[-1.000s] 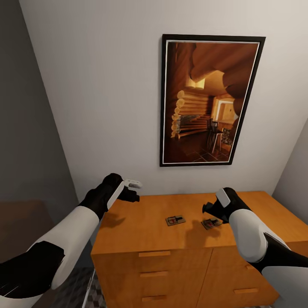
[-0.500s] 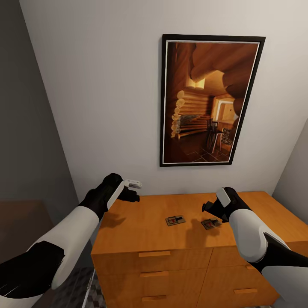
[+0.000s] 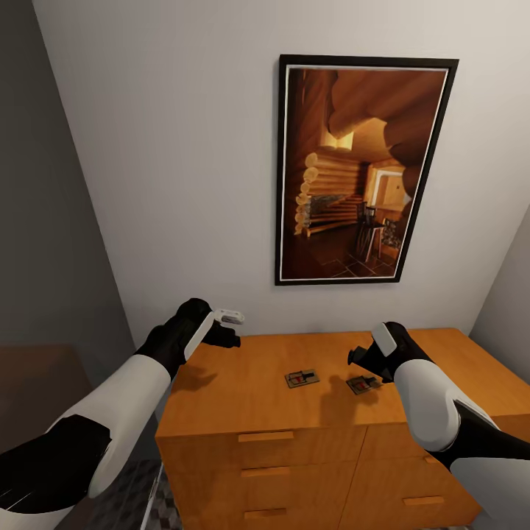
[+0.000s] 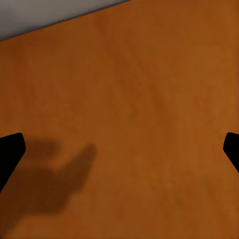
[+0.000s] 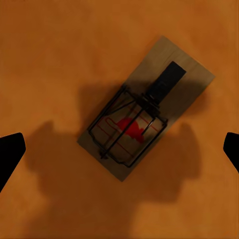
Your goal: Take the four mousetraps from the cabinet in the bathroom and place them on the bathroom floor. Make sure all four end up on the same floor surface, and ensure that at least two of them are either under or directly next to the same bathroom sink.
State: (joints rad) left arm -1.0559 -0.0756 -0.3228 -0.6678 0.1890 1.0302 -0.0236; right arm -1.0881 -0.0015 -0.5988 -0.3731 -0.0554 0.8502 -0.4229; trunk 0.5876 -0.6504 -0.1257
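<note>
Two mousetraps lie flat on the cabinet [image 3: 258, 383] top: one mousetrap [image 3: 301, 379] mid-top, second mousetrap [image 3: 364, 384] just at its 3 o'clock, partly behind the right arm. Right tool [image 3: 362, 358] hovers above the second trap, spread wide; from the wrist the trap [image 5: 145, 107] sits between the fingertips, not touched. Left tool [image 3: 227, 329] hovers over the cabinet's left rear corner, wide open, bare wood [image 4: 129, 114] under it. Framed picture [image 3: 361, 169] on the wall at 12 o'clock.

Even, soft light from above; grippers cast blurred shadows on the cabinet [image 3: 258, 383] top, darkest around the mousetrap [image 5: 146, 108]; renders slightly soft, no glare.
</note>
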